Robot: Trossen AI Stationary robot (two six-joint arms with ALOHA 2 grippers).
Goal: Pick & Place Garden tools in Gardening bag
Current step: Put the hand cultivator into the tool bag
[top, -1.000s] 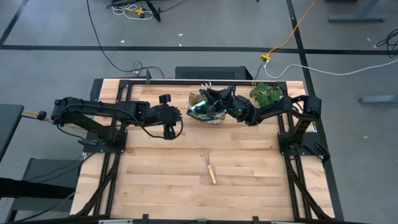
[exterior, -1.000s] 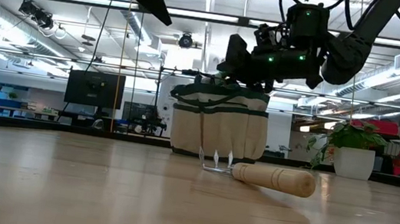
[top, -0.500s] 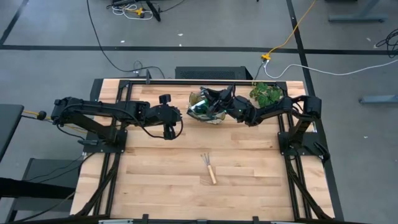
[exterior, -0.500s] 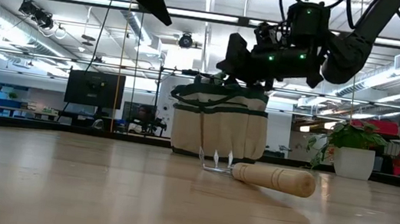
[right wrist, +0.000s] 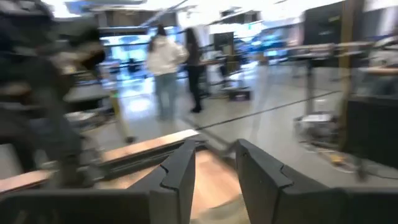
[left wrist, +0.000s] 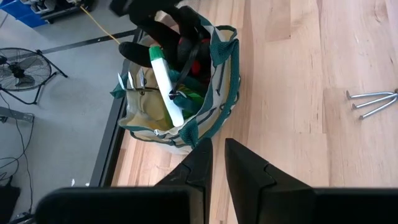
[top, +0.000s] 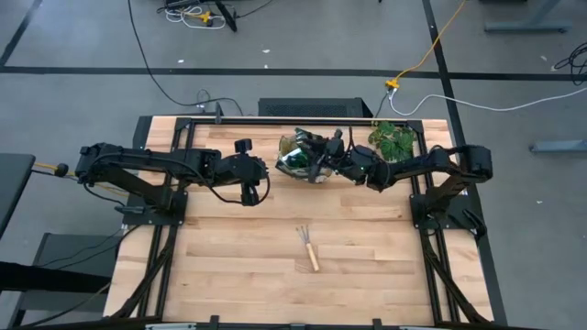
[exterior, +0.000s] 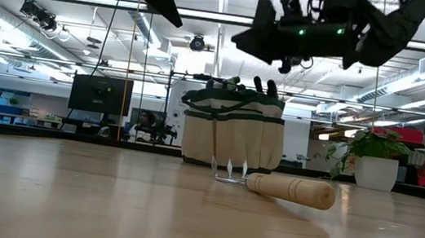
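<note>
At the upper centre of the high view: gardening bag (top: 303, 158), beige canvas with dark green trim, standing on the wooden table (top: 238, 266) near its far edge. Contents visible from the left wrist view: green spray bottle (left wrist: 166, 89) with its white part uppermost, leaning across the opening; metal rake tines (left wrist: 134, 81) protruding at one end; red-and-black gloves (left wrist: 189, 50) partly visible among dark items at the other end. Low view shows dark glove fingers standing up above the bag rim.

Lower centre of the high view: one wooden-handled mini rake (top: 308, 247), lying flat on the table, well apart from the bag, tines toward the bag. Low view places it in front of the bag, handle to the frame's right.

Right gripper (top: 323, 154): above the bag's right side in the high view; in the low view raised clear above the bag at the upper centre of the frame, not touching it. Fingers (right wrist: 180, 171) apart with a gap between them, holding nothing.

Left gripper (top: 251, 189): left of the bag in the high view, above bare table, apart from all tools. Fingers (left wrist: 199, 163) close together with a narrow slit, nothing between them.

Upper right of the table: leafy green plant (top: 393, 138) in a white pot, beside the right arm.
</note>
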